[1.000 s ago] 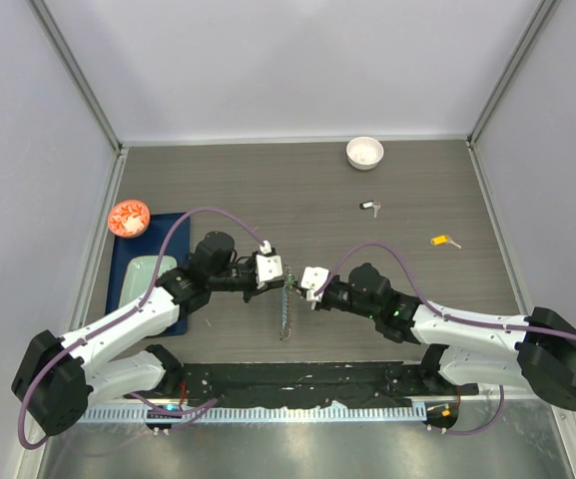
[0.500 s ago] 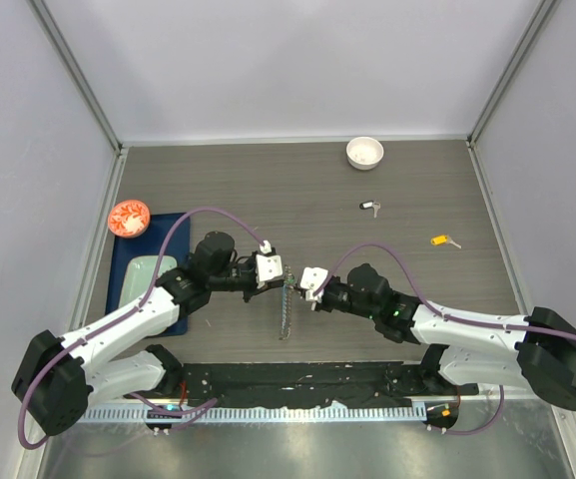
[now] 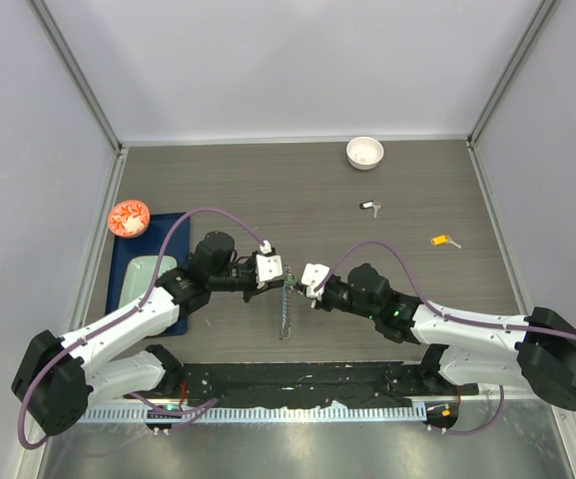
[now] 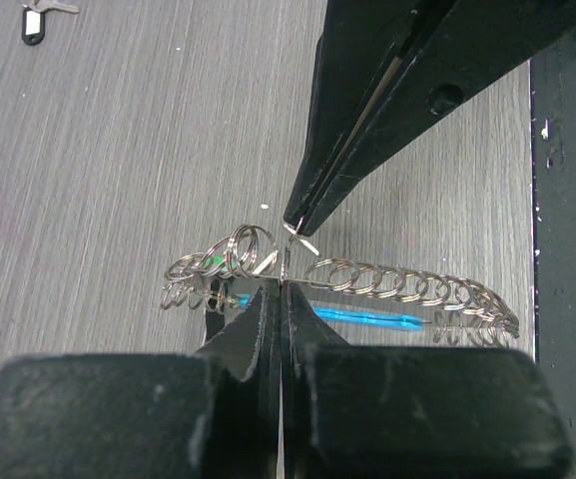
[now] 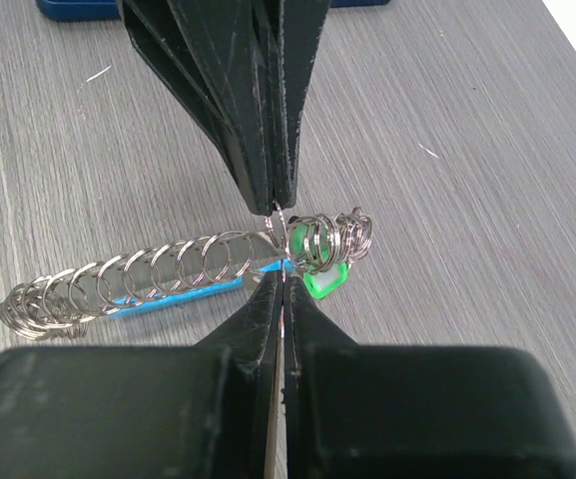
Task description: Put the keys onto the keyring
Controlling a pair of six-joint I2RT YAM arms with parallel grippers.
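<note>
The keyring (image 3: 285,311), a loop of silver links with a blue segment (image 4: 362,316), hangs between the two grippers above the table. My left gripper (image 4: 282,284) is shut, pinching a thin link at the loop's upper end. My right gripper (image 5: 281,279) faces it tip to tip and is also shut on the loop's metal there. A green-tagged key (image 5: 324,280) sits bunched among the rings beside the fingertips. Two more keys lie loose on the table: a black-tagged one (image 3: 369,207) and a yellow-tagged one (image 3: 445,240).
A small white bowl (image 3: 364,152) stands at the back right. A blue tray (image 3: 143,249) holding a pale green block lies at the left, with a red-orange dish (image 3: 128,217) at its far corner. A black rail (image 3: 297,384) runs along the near edge.
The hanging end of the keyring has swayed slightly. Both arms and their grips stay as they were.
</note>
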